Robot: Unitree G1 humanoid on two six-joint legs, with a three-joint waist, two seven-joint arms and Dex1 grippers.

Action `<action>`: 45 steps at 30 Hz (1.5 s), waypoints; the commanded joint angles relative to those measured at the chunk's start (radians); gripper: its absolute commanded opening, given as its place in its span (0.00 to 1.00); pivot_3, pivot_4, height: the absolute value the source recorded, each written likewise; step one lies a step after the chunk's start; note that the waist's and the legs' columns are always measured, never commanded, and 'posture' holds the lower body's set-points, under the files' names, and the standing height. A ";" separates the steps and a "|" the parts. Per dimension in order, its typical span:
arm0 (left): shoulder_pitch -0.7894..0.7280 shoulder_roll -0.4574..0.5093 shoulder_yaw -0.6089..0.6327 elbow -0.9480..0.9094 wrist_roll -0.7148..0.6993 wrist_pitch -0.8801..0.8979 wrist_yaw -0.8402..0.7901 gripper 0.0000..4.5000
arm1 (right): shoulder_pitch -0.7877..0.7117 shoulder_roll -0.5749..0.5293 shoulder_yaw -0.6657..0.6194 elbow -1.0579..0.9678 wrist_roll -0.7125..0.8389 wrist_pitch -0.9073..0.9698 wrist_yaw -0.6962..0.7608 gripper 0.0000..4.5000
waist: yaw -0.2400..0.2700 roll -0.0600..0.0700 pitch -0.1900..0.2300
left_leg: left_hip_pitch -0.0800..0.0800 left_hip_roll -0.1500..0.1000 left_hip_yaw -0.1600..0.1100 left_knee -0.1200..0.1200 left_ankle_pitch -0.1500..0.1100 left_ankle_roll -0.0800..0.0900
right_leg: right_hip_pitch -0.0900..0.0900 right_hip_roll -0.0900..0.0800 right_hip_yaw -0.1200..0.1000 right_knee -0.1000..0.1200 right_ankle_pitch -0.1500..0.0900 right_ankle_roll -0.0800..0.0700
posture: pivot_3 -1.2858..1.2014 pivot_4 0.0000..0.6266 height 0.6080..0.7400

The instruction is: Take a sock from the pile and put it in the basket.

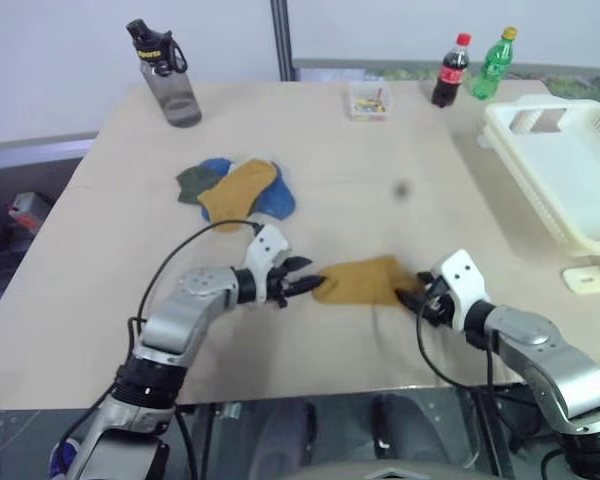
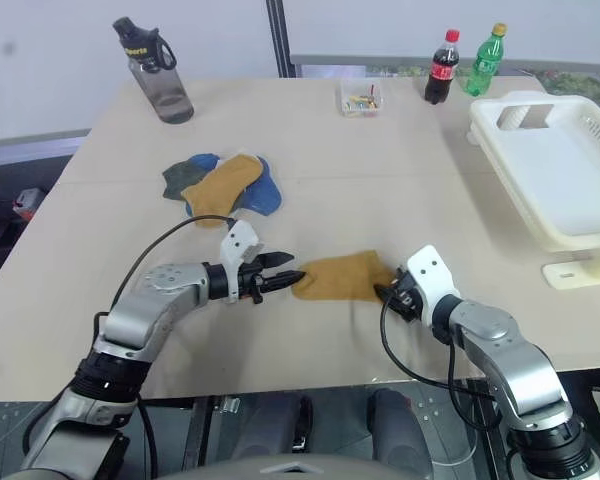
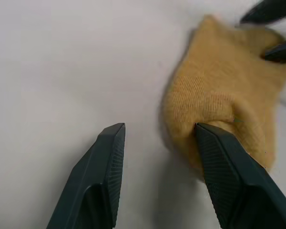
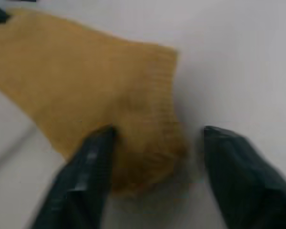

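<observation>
Step in hand: you had one flat mustard-yellow knit sock (image 1: 360, 281) lying apart from the pile, between your two end effectors; the grip looked set up but not closed.
Left end effector (image 1: 302, 283): fingers spread, one fingertip (image 3: 214, 143) touching the sock's near edge, the other on bare counter.
Right end effector (image 2: 388, 293): fingers spread at the sock's opposite end, straddling a bunched corner; nothing pinched.
Pile (image 1: 235, 187): loose heap of yellow, blue and dark green socks, farther back on the pale wooden counter (image 1: 100, 290), well apart from the lone sock.
Basket (image 1: 570, 170): large cream-white perforated plastic basket at the counter's right edge, no sock seen in it.
Next move, by my reading: you needed both end effectors to close briefly on the cloth to straighten it, then open and leave it flat on the counter.
</observation>
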 commanded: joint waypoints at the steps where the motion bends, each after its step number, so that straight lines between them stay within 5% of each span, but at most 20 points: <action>1: 0.000 -0.025 -0.035 0.010 0.017 0.003 0.008 0.28 | -0.001 -0.006 -0.019 -0.004 -0.011 -0.031 0.008 0.31 | 0.001 0.000 0.000 | 0.000 0.000 0.000 0.000 0.000 0.000 | 0.000 0.000 0.000 0.000 0.000 0.000 | 0.52 0.24 1.00; 4: -0.031 -0.069 -0.065 0.037 0.034 -0.007 0.016 0.02 | 0.025 -0.023 -0.052 -0.025 -0.014 -0.027 0.004 0.03 | 0.005 0.000 0.000 | 0.002 0.000 0.000 0.000 0.000 0.000 | 0.002 0.000 0.000 0.000 0.000 0.000 | 0.52 0.24 1.00; 13: -0.084 -0.111 -0.071 0.031 -0.001 0.042 -0.027 0.02 | 0.079 -0.105 -0.099 -0.055 -0.023 -0.039 0.043 0.03 | 0.009 0.000 0.000 | 0.001 0.000 0.000 0.000 0.000 0.000 | 0.001 0.001 0.000 0.000 0.000 0.000 | 0.52 0.24 1.00; 14: -0.078 -0.106 -0.067 0.024 -0.008 0.049 -0.033 0.15 | 0.080 -0.107 -0.100 -0.052 -0.014 -0.039 0.053 0.00 | 0.007 0.000 0.000 | 0.001 0.000 0.000 0.000 0.000 0.000 | 0.001 0.001 0.000 0.000 0.000 0.000 | 0.52 0.24 1.00; 15: -0.074 -0.101 -0.062 0.016 -0.020 0.063 -0.040 0.22 | 0.079 -0.104 -0.104 -0.052 -0.001 -0.035 0.060 0.16 | 0.005 0.000 0.000 | 0.001 0.000 0.000 0.000 0.000 0.000 | 0.001 0.001 0.000 0.000 0.000 0.000 | 0.52 0.24 1.00; 20: -0.048 -0.086 -0.017 -0.039 -0.035 0.052 -0.011 0.78 | 0.077 -0.100 -0.123 -0.073 -0.005 -0.056 0.058 0.68 | -0.003 0.000 0.000 | 0.001 0.000 0.000 0.000 0.000 0.000 | 0.002 0.001 0.000 0.000 0.000 0.000 | 0.52 0.24 1.00; 21: -0.038 -0.079 -0.003 -0.056 -0.042 0.045 -0.011 0.79 | 0.083 -0.100 -0.133 -0.088 0.003 -0.058 0.062 0.70 | -0.003 0.000 0.000 | 0.001 0.001 0.000 0.000 0.000 0.000 | 0.002 0.001 0.000 0.000 0.000 0.000 | 0.52 0.24 1.00; 22: -0.027 -0.075 0.015 -0.072 -0.048 0.031 -0.008 0.94 | 0.090 -0.101 -0.149 -0.106 0.013 -0.061 0.066 0.85 | -0.005 0.000 0.000 | 0.001 0.000 0.000 0.000 0.000 0.000 | 0.002 0.001 0.000 0.000 0.000 0.000 | 0.52 0.24 1.00; 30: 0.022 -0.006 0.250 -0.012 0.041 -0.162 0.179 0.97 | 0.125 -0.107 -0.263 -0.254 0.116 -0.148 0.141 0.85 | -0.006 0.000 0.000 | 0.000 0.003 -0.001 0.000 0.000 0.000 | 0.000 0.001 0.000 0.001 0.000 0.000 | 0.52 0.24 1.00; 38: -0.033 -0.024 0.309 0.167 0.207 -0.309 0.461 0.97 | 0.044 -0.097 -0.198 -0.277 0.118 -0.222 0.160 0.85 | -0.002 -0.001 0.001 | 0.001 0.001 -0.001 0.000 0.000 0.000 | 0.001 0.000 -0.001 0.000 0.000 0.000 | 0.52 0.24 1.00; 45: -0.069 -0.039 0.317 0.256 0.203 -0.279 0.508 0.97 | 0.009 -0.101 -0.163 -0.256 0.087 -0.234 0.141 0.85 | -0.001 -0.001 0.001 | 0.000 0.000 -0.002 0.000 0.000 0.000 | 0.001 -0.001 -0.001 0.000 0.000 0.000 | 0.52 0.24 1.00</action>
